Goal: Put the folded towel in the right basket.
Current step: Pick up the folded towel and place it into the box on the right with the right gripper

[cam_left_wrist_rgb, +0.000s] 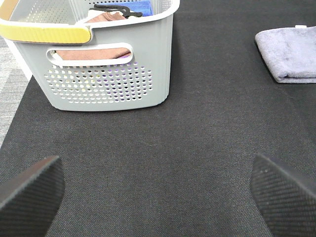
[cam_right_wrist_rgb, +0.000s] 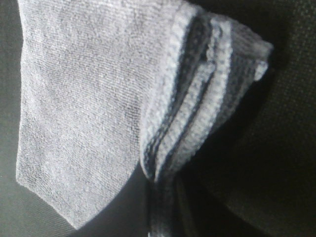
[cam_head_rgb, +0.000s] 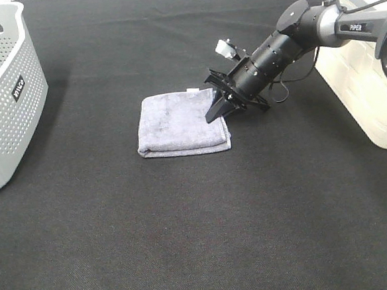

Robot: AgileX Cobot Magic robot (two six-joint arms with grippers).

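The folded grey-lavender towel (cam_head_rgb: 182, 122) lies on the black mat in the middle of the exterior view. My right gripper (cam_head_rgb: 218, 109) reaches in from the right and is shut on the towel's right edge. The right wrist view shows the layered towel edge (cam_right_wrist_rgb: 197, 94) bunched and pinched at the fingers (cam_right_wrist_rgb: 162, 217). The right basket (cam_head_rgb: 369, 86) is cream-white and stands at the right edge, behind the right arm. My left gripper (cam_left_wrist_rgb: 158, 197) is open and empty above bare mat, with its two black fingertips (cam_left_wrist_rgb: 29, 192) wide apart. The towel (cam_left_wrist_rgb: 291, 52) lies far from it.
A grey perforated basket (cam_head_rgb: 4, 98) stands at the far left. In the left wrist view (cam_left_wrist_rgb: 108, 64) it holds brown and blue cloths. The black mat (cam_head_rgb: 187, 238) covers the table.
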